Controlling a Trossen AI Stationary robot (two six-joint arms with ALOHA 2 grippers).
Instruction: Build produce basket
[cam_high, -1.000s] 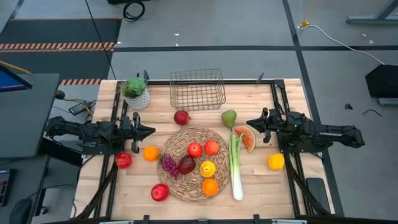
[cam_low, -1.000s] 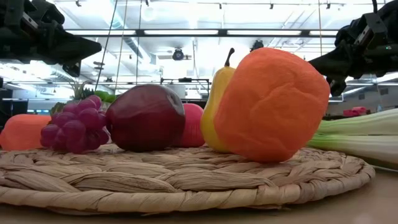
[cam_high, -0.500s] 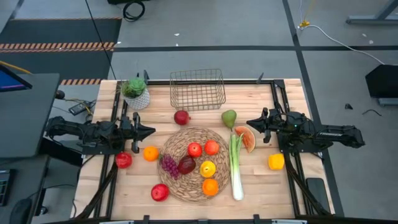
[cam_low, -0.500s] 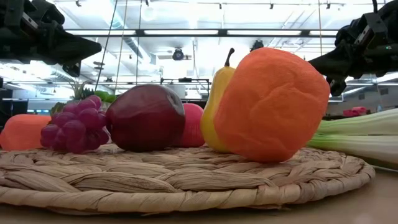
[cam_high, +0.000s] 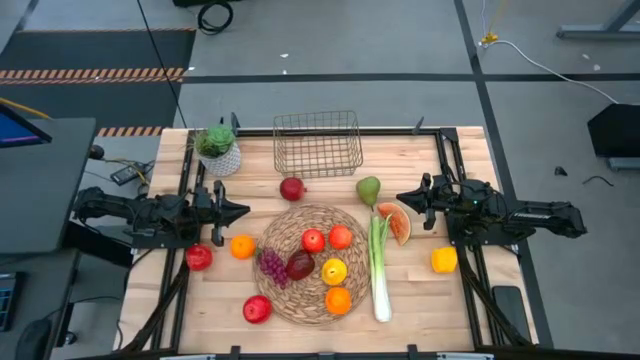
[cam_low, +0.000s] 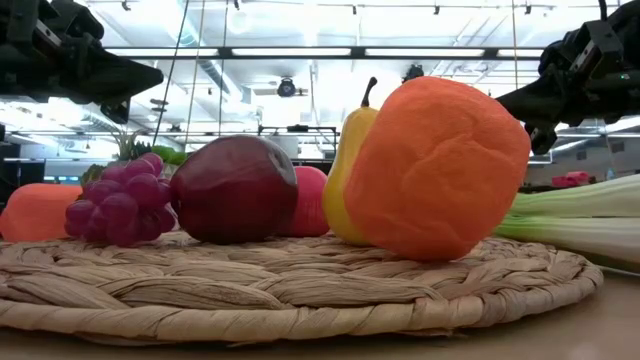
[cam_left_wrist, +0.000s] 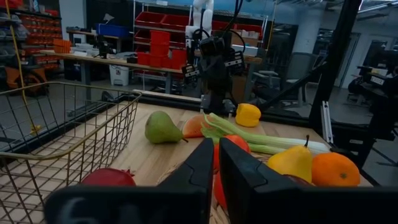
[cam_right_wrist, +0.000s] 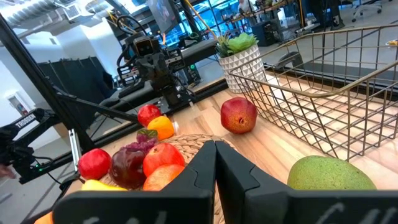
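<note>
Table (cam_high: 420, 300): pale wood, with a dark frame rail along each side.
Woven mat (cam_high: 300, 300): round, flat in the middle of the table, nearer the near edge.
Basket (cam_high: 318, 143): dark wire grid, upright at the far edge, middle; nothing inside.
Left gripper (cam_high: 243, 211): above the left side of the table, pointing toward the mat; jaws almost fully together, nothing between them.
Right gripper (cam_high: 402, 198): above the right side, just beside the watermelon slice; jaws pressed together, holding nothing.
Leek (cam_high: 379, 268): long, green and white, just right of the mat, lying from far to near.
White pot (cam_high: 222, 158): with green plant, far left corner, left of the basket.
Watermelon slice (cam_high: 396, 222): on the table right of the leek top.
Pear (cam_high: 369, 189): green, between basket and leek.
Grapes (cam_high: 271, 265): purple, on the left part of the mat.
On the mat also: dark red fruit (cam_high: 300, 265), two red apples (cam_high: 313, 240), yellow pear (cam_high: 334, 270), orange (cam_high: 338, 300) at the near rim.
Off the mat, left: orange fruit (cam_high: 242, 246), red apple (cam_high: 198, 257), another red apple (cam_high: 257, 309) near the front.
Dark red apple (cam_high: 292, 188): between basket and mat.
Yellow pepper (cam_high: 444, 260): right side, well apart from the mat.
</note>
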